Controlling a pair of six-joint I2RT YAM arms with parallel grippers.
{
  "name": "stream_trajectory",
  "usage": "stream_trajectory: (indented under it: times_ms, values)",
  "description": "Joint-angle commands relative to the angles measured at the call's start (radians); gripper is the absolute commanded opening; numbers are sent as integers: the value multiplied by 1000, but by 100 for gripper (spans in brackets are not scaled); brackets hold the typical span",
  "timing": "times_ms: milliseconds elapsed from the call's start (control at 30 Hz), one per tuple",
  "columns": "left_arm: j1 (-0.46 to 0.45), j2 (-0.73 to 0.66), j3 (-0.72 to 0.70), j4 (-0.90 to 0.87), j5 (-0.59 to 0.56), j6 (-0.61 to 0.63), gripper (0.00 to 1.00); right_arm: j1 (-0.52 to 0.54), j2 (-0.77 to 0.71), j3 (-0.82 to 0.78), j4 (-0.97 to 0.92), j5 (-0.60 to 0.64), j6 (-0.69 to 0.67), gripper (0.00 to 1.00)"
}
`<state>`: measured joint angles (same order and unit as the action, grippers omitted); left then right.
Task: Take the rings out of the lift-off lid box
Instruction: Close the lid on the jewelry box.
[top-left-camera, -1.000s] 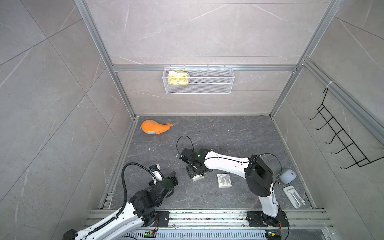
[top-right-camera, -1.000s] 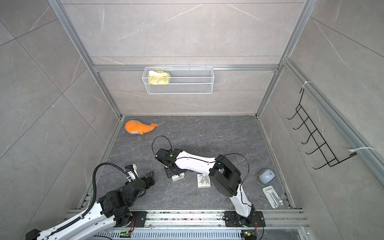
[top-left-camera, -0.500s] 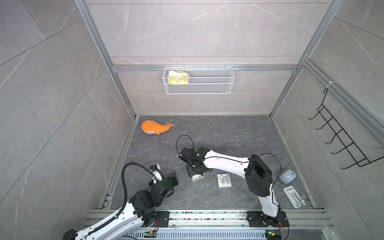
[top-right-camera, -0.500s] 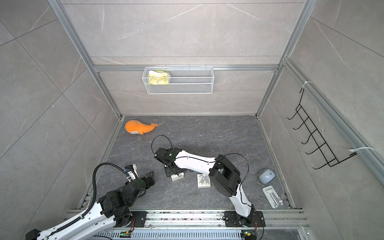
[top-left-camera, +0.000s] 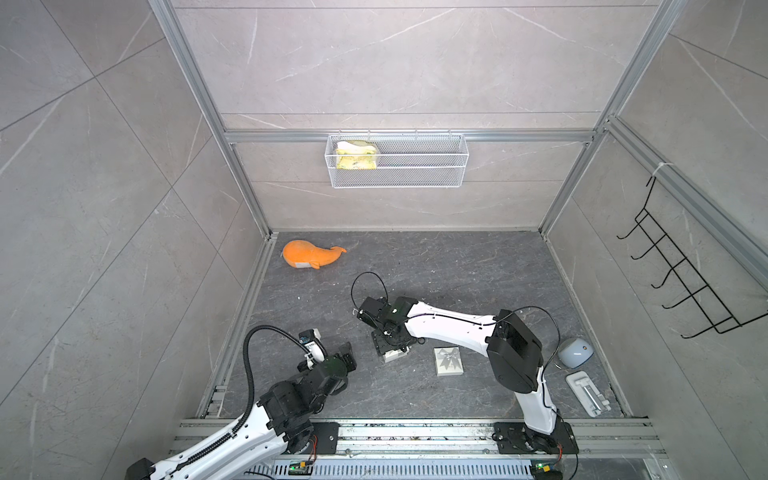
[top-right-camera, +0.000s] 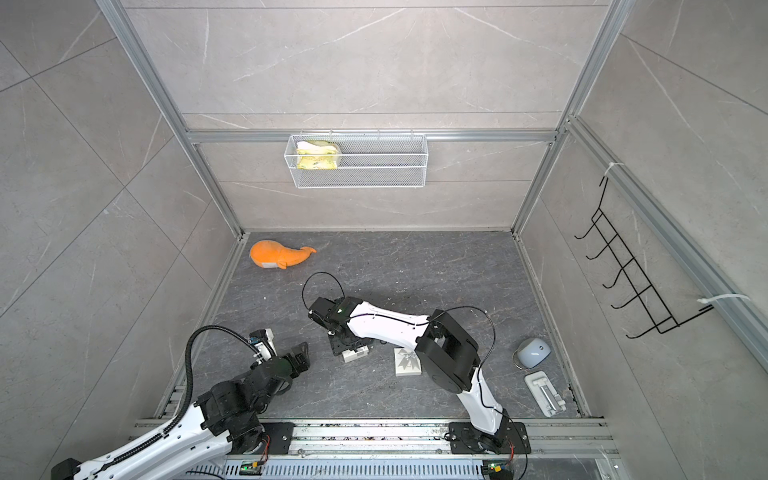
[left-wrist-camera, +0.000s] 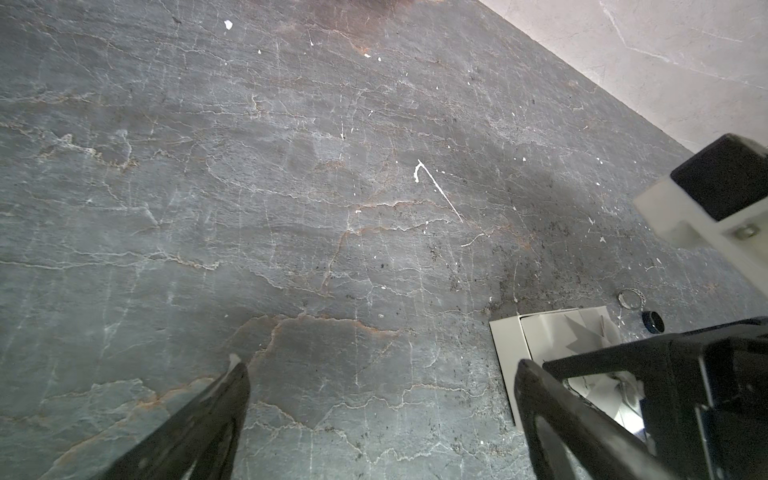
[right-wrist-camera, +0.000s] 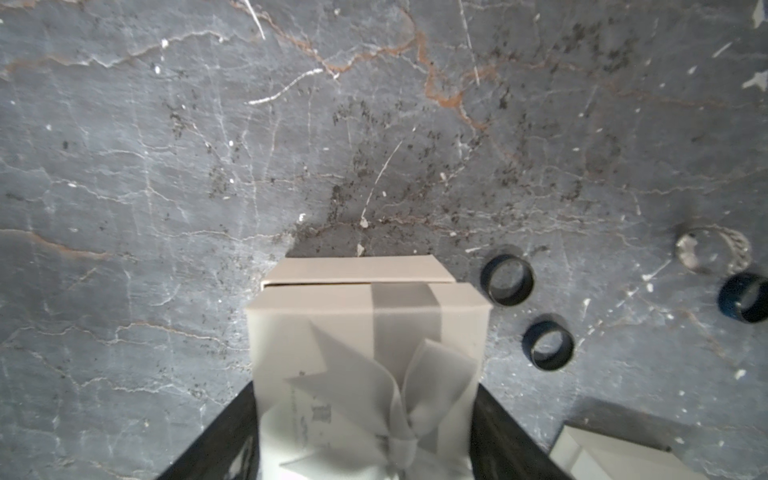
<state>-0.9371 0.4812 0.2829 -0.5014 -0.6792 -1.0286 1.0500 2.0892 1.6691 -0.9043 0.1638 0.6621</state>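
Rings (right-wrist-camera: 508, 301), three small black bands, are seen lying flat on the dark slate floor (right-wrist-camera: 166, 166), outside and just beside the white bow-topped cardboard box (right-wrist-camera: 365, 316), which is clamped by the nearer right gripper (right-wrist-camera: 365, 390); the left gripper (left-wrist-camera: 378, 365) is held open, well apart.

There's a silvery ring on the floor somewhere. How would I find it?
Find the white box gripped by the right hand. On the dark floor beside it lie three dark rings and one silvery ring. It alone is pale and patterned.
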Motion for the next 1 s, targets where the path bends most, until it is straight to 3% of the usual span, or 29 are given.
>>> stream_trajectory:
  times_ms: [0, 967]
  values:
    - [4, -4, -7, -6, -31, 11, 100, 10, 21, 24, -13, 6, 11, 72]
    - [4, -20, -10, -20, -34, 8, 100, 13, 40, 56, -36, 23, -50, 74]
